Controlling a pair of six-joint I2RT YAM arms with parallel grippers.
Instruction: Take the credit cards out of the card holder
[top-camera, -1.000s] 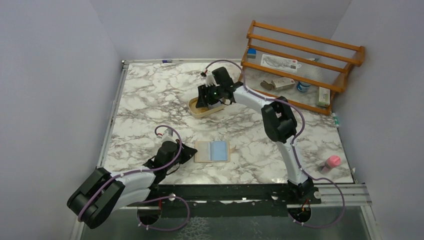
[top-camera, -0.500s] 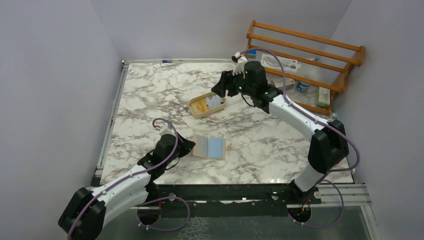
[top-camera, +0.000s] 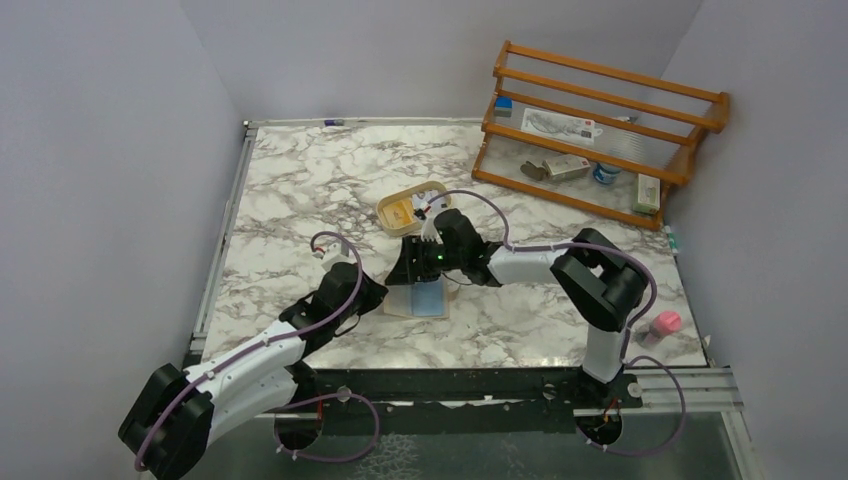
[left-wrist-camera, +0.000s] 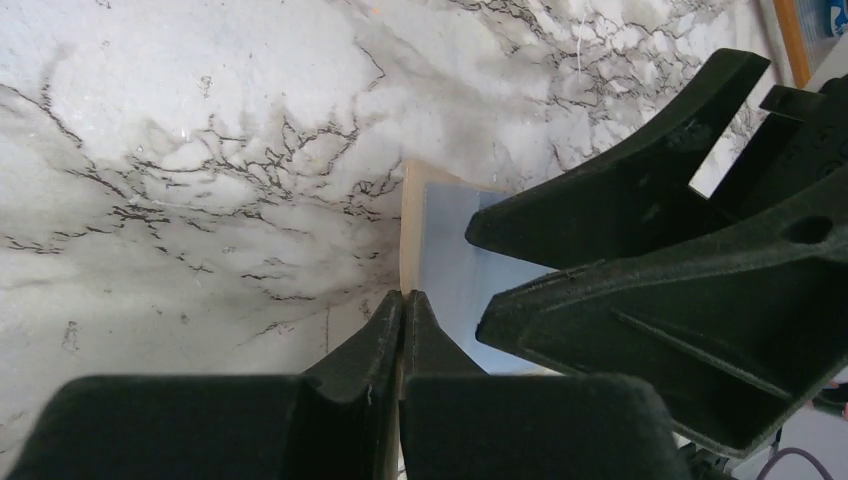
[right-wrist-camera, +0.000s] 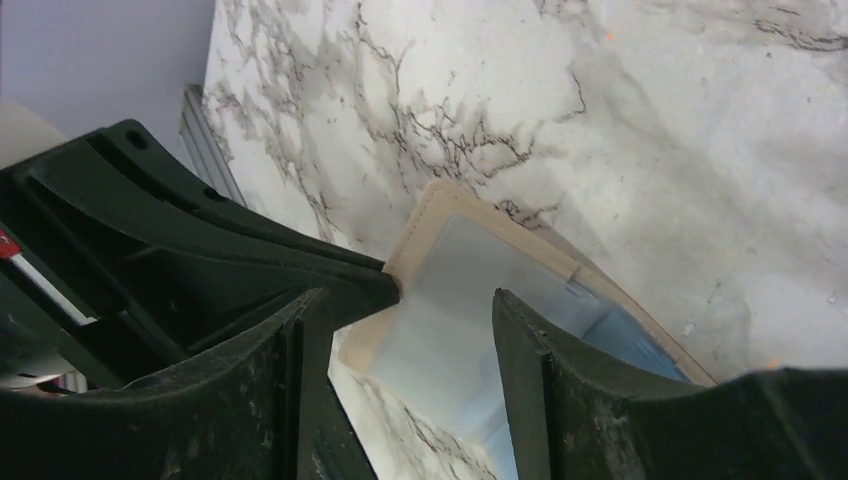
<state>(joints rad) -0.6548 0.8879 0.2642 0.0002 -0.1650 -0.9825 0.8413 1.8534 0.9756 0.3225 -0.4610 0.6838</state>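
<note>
top view: the open card holder (top-camera: 400, 305) is held tilted up off the marble table (top-camera: 300, 190). the left gripper (top-camera: 378, 292) sits at the holder's left edge. the right gripper (top-camera: 408, 272) hangs over its far edge, and a beige tray (top-camera: 388, 222) lies beyond it.
left wrist view: the left gripper's fingers are pressed together, with their tips at the holder's tan edge.
right wrist view: the right gripper's fingers are spread apart on either side of a pale blue credit card (right-wrist-camera: 450, 320) in the holder.
</note>
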